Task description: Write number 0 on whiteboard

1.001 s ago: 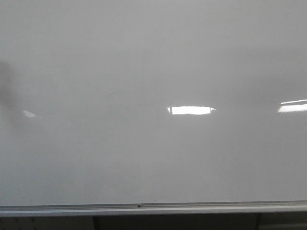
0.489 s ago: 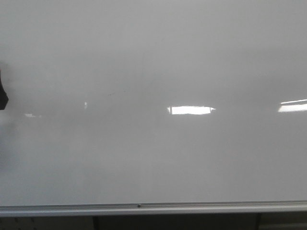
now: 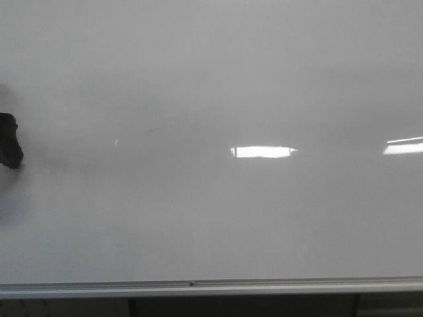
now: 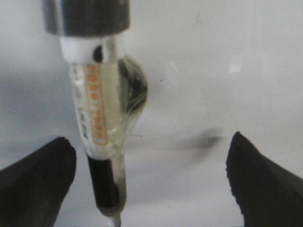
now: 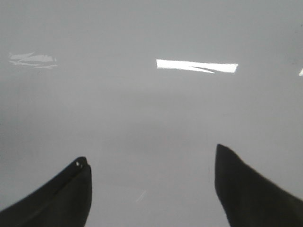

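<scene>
The whiteboard (image 3: 218, 218) fills the front view, glossy grey-white with a silver rail along its lower edge. The number 0 is out of view in every frame. A black part of my left gripper (image 3: 9, 140) pokes in at the board's left edge. In the left wrist view my left gripper (image 4: 150, 138) is open, fingers wide apart over the board. A marker (image 4: 99, 118) with a clear barrel, orange label and black front end points its white tip past the fingers, close to one finger (image 4: 42, 175) without being pinched. My right gripper (image 5: 150, 153) is open and holds nothing.
Bright rectangular light reflections (image 3: 262, 151) lie on the board at mid-right and at the right edge (image 3: 404, 146). A dark gap shows below the rail (image 3: 198, 285). A grey smudge-like shadow (image 4: 203, 141) sits on the board near the marker.
In the front view the black part of my left gripper has come further in from the left edge and sits slightly lower. The board's surface is unchanged.
</scene>
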You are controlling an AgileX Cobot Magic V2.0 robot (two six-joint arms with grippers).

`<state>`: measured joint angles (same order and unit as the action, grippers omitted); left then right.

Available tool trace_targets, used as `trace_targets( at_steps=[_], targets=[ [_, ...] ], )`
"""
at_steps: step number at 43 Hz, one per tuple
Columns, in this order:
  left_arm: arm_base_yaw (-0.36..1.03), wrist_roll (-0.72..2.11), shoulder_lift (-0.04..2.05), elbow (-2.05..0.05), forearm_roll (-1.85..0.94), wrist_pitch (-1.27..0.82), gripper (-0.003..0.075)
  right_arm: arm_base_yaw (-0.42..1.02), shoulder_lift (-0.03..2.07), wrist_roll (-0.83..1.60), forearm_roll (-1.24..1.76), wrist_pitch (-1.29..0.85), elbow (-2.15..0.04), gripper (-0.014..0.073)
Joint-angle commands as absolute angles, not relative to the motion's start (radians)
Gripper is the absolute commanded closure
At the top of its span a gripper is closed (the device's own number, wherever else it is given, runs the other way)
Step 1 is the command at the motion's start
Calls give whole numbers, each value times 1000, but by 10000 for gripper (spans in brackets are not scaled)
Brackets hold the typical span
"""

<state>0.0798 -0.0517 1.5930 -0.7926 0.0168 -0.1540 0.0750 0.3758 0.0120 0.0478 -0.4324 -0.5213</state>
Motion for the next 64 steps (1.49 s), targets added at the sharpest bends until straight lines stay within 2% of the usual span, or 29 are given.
trace_targets(
  at_steps=[1, 10, 19, 26, 34, 44, 49, 55, 64],
  targets=[
    [84, -54, 1563, -822, 18, -81, 246, 77, 391, 24, 45, -357, -559, 33],
    [84, -54, 1563, -822, 22, -79, 532, 77, 391, 24, 45, -357, -559, 33],
    [84, -54, 1560, -822, 26, -86, 741, 77, 391, 24, 45, -358, -559, 33],
    [119, -54, 1516, -832, 24, -202, 739, 77, 392, 24, 45, -366, -559, 33],
    [257, 67, 1463, -898, -31, -462, 738, 77, 450, 24, 52, -484, -600, 33],
    [425, 530, 1452, -982, -491, -764, 738, 82, 618, 57, 168, -646, -698, 33],
    [477, 651, 1452, -1010, -629, -883, 739, 83, 698, 170, 309, -712, -748, 33],
    [525, 686, 1452, -1031, -665, -962, 739, 83, 791, 394, 583, -822, -814, 33],
    [566, 831, 1452, -1032, -762, -1122, 739, 83, 968, 692, 958, -1097, -904, 33]
  ],
)
